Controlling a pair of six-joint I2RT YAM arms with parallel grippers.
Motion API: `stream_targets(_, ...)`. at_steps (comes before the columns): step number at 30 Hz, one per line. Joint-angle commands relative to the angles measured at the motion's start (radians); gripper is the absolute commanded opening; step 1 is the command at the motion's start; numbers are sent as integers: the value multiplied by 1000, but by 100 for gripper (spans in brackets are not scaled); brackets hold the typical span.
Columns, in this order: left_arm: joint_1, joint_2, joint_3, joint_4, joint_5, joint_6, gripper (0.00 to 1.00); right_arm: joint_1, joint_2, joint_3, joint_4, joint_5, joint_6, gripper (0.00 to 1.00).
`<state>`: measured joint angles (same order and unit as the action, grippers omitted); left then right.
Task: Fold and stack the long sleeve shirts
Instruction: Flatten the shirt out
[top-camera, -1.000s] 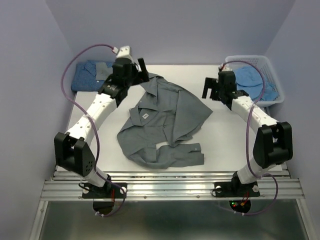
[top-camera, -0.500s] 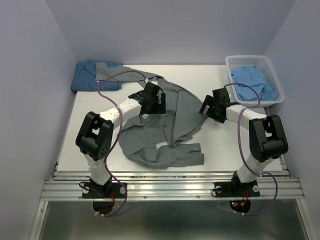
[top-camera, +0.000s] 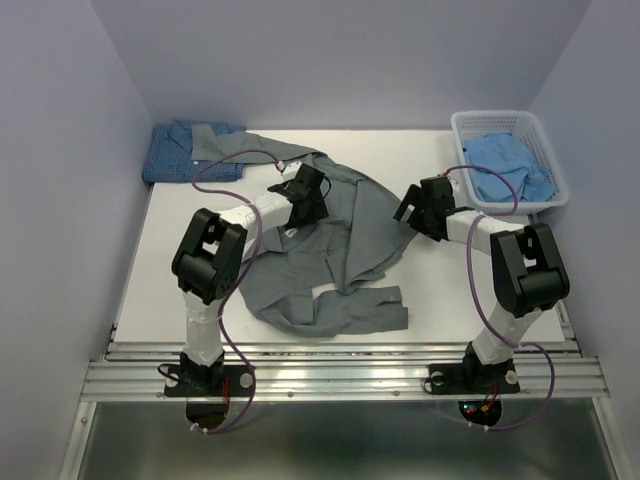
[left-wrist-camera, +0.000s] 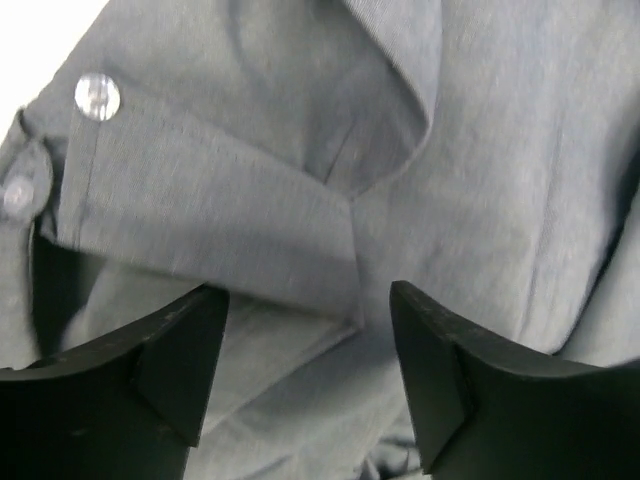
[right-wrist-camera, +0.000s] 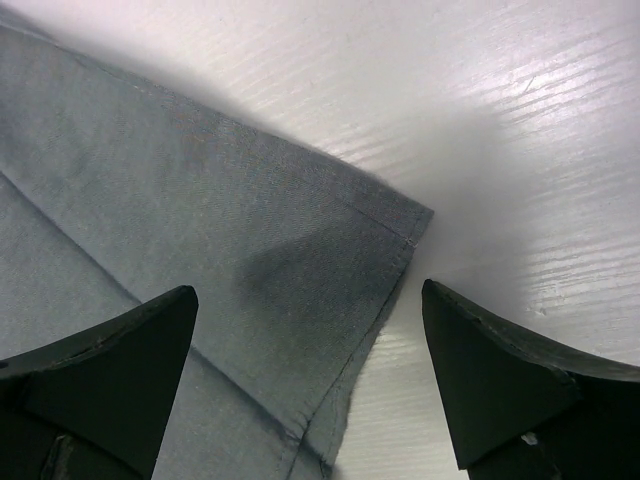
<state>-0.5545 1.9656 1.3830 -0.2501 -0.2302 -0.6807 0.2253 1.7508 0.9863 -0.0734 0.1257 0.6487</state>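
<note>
Open end effector (right-wrist-camera: 308, 290) above a grey shirt (right-wrist-camera: 200, 200) corner
The hemmed corner lies flat on the white desk (right-wrist-camera: 500, 120), between the two dark fingers (right-wrist-camera: 100, 380). Cloth runs under the left finger, and bare desk shows beside the right one.

A plain, collared grey shirt (top-camera: 340, 245) sprawls rumpled and unfolded across the middle of the white table (top-camera: 460, 290), its collar toward the left and one sleeve bunched along its near edge. A dark blue dotted shirt (top-camera: 185, 150) lies at the far-left corner, apparently folded. A pale blue shirt (top-camera: 505, 165) sits crumpled inside the white basket (top-camera: 556, 196) at far right.
</note>
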Motion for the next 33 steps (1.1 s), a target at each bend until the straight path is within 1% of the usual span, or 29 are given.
stream_targets(1, 8, 47, 83, -7, -76, -63, 66, 11, 41, -11, -23, 32, 17, 98)
stream_targets(4, 21, 44, 82, 21, -64, -85, 49, 20, 44, -6, -37, 45, 5, 96)
stream_targets(5, 24, 39, 80, 29, -64, -88, 44, 20, 49, -6, -39, 45, 0, 94)
stream_targets(6, 28, 35, 85, 35, -64, -92, 28, 20, 52, -6, -37, 46, -6, 91)
stream_targets(7, 31, 33, 91, 34, -64, -91, 20, 20, 55, -6, -37, 48, -11, 87)
stream_targets(8, 33, 30, 99, 28, -69, -89, 10, 29, 58, -6, -37, 51, -12, 80)
stream_targets(9, 37, 21, 105, 22, -75, -89, 0, 29, 61, -3, -35, 54, -17, 62)
stream_targets(11, 47, -2, 106, 12, -74, -82, 0, 29, 64, 3, -35, 87, -23, 41)
stream_targets(12, 60, -40, 87, 24, -57, -69, 0, 29, 67, 18, -43, 136, -29, 28)
stream_targets(13, 68, -63, 74, 29, -46, -69, 0, 29, 67, 29, -54, 137, -35, 22)
stream_targets(14, 79, -88, 61, 31, -37, -56, 0, 29, 65, 41, -65, 197, -62, 13)
stream_targets(16, 122, -161, 24, 43, -8, -37, 0, 29, 58, 74, -72, 273, -101, 1)
stream_targets(18, 165, -203, 11, 40, 31, 12, 0, 29, 52, 97, -72, 308, -160, 1)
stream_targets(19, 186, -233, 5, 44, 82, 32, 0, 29, 50, 129, -72, 322, -187, 1)
stream_targets(21, 257, -266, 7, 43, 153, 69, 0, 29, 46, 173, -71, 348, -286, 1)
stream_targets(22, 278, -272, 5, 64, 166, 84, 0, 29, 47, 219, -66, 353, -335, 1)
stream_targets(23, 313, -272, 14, 66, 169, 96, 0, 29, 58, 247, -63, 373, -422, 1)
stream_targets(25, 349, -231, 91, 38, 186, 135, 0, 20, 84, 305, -60, 390, -510, 1)
stream_targets(26, 366, -209, 125, 22, 184, 141, 0, 7, 119, 366, -57, 356, -614, 1)
stream_targets(28, 413, -136, 218, -6, 157, 167, 0, -4, 156, 416, -19, 335, -754, 1)
stream_targets(29, 430, -107, 256, -23, 154, 167, 0, -4, 179, 443, 0, 351, -803, 1)
stream_targets(30, 461, -52, 327, -44, 176, 177, 0, -17, 234, 522, 3, 351, -902, 1)
stream_targets(31, 472, -27, 359, -54, 180, 190, 0, -30, 262, 564, 6, 360, -950, 1)
stream_targets(32, 478, -2, 394, -69, 178, 200, 7, -40, 291, 609, 10, 373, -1010, 1)
stream_targets(33, 482, 21, 430, -84, 181, 214, 23, -40, 320, 702, -11, 350, -1047, 14)
